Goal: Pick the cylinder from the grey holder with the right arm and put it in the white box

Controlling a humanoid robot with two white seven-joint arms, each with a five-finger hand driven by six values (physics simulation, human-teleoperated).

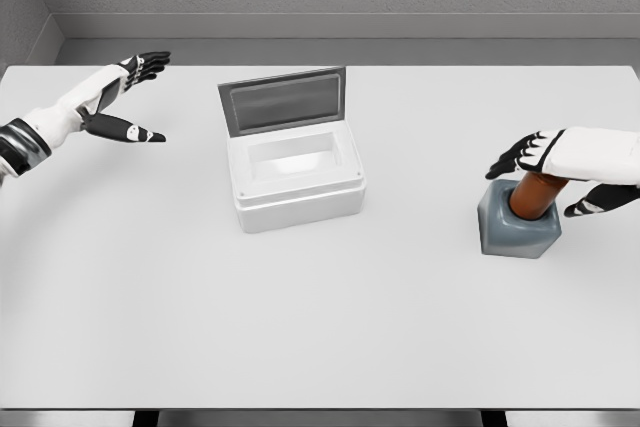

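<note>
The table [320, 337] is white and bears two things, well apart. Near its middle stands the white box [297, 179], its lid [285, 100] raised upright at the far edge, the grey inside of the lid facing the camera. The box's hollow is open to view and shows only its white floor.

Toward the right edge sits the grey holder [517, 221], a squat block with rounded corners. The brown cylinder [535, 193] stands in the holder's socket, leaning slightly to the right, its lower end sunk in the block and its upper end hidden by the hand above it.

The right hand [562, 169] comes in from the right edge and lies over the top of the cylinder. Its dark fingers [512, 159] reach out to the left past the cylinder, and the thumb [597, 203] points down and left on the near side, just right of the holder. The hand is wide, fingers spread, not closed round the cylinder; whether the palm touches it cannot be told.

The left hand [125, 97] hovers at the far left of the table, fingers straight and thumb splayed, holding nothing
</note>
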